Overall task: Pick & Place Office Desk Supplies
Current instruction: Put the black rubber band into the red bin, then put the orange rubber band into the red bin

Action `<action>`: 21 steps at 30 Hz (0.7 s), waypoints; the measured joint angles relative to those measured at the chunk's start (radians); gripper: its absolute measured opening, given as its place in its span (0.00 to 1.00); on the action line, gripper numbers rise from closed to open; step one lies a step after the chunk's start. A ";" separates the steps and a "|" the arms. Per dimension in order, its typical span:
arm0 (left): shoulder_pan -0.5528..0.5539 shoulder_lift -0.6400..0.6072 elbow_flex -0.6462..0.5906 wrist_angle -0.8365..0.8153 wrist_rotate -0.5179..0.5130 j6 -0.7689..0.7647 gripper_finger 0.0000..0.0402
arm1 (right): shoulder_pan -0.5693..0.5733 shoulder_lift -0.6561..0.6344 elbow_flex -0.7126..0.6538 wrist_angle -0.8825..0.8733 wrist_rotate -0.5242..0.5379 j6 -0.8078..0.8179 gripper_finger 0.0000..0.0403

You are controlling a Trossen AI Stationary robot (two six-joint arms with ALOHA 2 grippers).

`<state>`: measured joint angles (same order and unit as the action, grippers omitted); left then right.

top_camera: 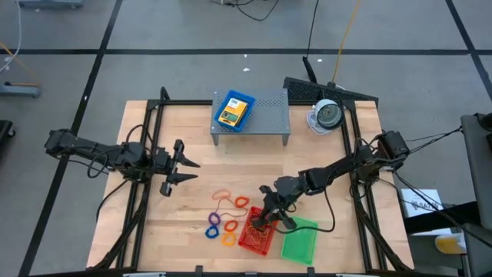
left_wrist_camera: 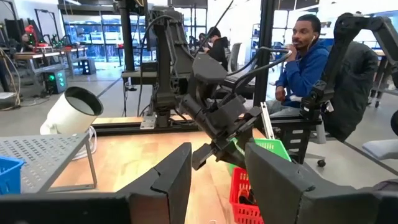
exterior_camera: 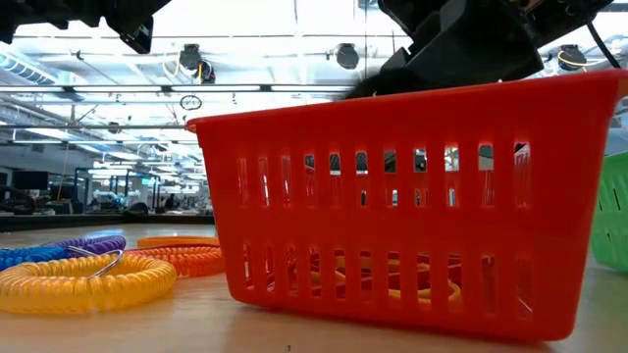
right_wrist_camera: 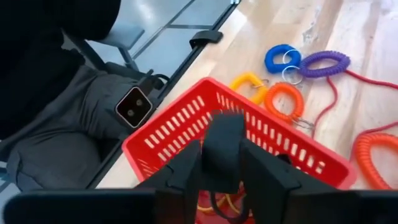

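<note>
Red tray (exterior_camera: pixel 412 211) stands nearest, unlabelled; right gripper (right_wrist_camera: pixel 222 163) above it is opening; left gripper (top_camera: pixel 184 163) hovers half-open.

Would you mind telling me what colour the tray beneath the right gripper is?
Red: the mesh tray below the right gripper, clearest in the low view.

A grey perforated metal shelf (top_camera: pixel 261 115) is being seen standing near the tabletop's far edge, about midway along it. A round white-and-grey device (top_camera: pixel 327 115) is sitting just beside the shelf, toward the far right corner of the wooden tabletop (top_camera: pixel 192 223). Beyond the table, a person in a blue hoodie (left_wrist_camera: pixel 306 65) is being seen seated in the room.
</note>
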<state>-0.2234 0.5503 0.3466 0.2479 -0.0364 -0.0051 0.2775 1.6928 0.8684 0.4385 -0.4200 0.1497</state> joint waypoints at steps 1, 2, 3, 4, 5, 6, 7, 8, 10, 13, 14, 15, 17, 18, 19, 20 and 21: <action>0.000 0.007 0.000 0.005 0.000 0.000 0.39 | 0.002 0.000 0.000 0.000 0.000 0.000 0.27; 0.000 0.016 0.000 0.016 0.000 0.000 0.39 | 0.005 0.000 0.000 0.002 0.000 0.000 0.28; 0.000 0.025 0.000 0.026 0.000 0.000 0.39 | 0.007 0.000 0.000 0.005 0.001 0.000 0.30; 0.000 0.034 0.000 0.033 0.000 0.000 0.39 | 0.008 0.000 0.000 0.007 0.003 -0.001 0.31; 0.000 0.044 0.000 0.046 0.000 0.000 0.39 | 0.010 0.000 0.000 0.007 0.003 -0.002 0.32; 0.000 0.053 0.000 0.059 0.000 0.000 0.39 | 0.012 0.000 0.000 0.007 0.004 -0.004 0.33; 0.000 0.062 0.000 0.071 0.000 0.000 0.39 | 0.012 0.000 0.000 0.007 0.005 -0.005 0.33; 0.000 0.071 0.000 0.086 0.000 0.000 0.39 | 0.012 0.000 0.000 0.007 0.007 -0.007 0.34; 0.000 0.091 0.000 0.108 0.000 -0.005 0.39 | 0.013 0.000 0.000 0.015 0.027 -0.008 0.34; -0.002 0.151 0.000 0.131 -0.002 -0.026 0.39 | 0.013 0.000 0.000 0.058 0.032 -0.009 0.34; -0.001 0.174 0.000 0.140 -0.013 -0.029 0.39 | 0.012 0.000 0.000 0.086 0.032 -0.014 0.33; 0.000 0.197 0.000 0.149 -0.032 -0.034 0.39 | 0.012 0.000 0.000 0.120 0.032 -0.027 0.33; 0.002 0.237 0.000 0.179 -0.090 -0.067 0.39 | 0.012 0.000 0.000 0.186 0.031 -0.066 0.33; 0.004 0.253 0.006 0.182 -0.115 -0.081 0.39 | 0.012 -0.002 0.000 0.219 0.031 -0.085 0.33; 0.008 0.267 0.011 0.176 -0.128 -0.089 0.39 | 0.012 -0.011 0.000 0.235 0.031 -0.100 0.33; 0.016 0.281 0.017 0.163 -0.129 -0.099 0.39 | 0.012 -0.024 -0.001 0.252 0.031 -0.115 0.33; 0.024 0.292 0.023 0.147 -0.124 -0.109 0.39 | 0.011 -0.038 -0.001 0.271 0.031 -0.128 0.33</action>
<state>-0.1994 0.8420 0.3696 0.3953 -0.1609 -0.1146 0.2883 1.6546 0.8677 0.7091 -0.3889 0.0218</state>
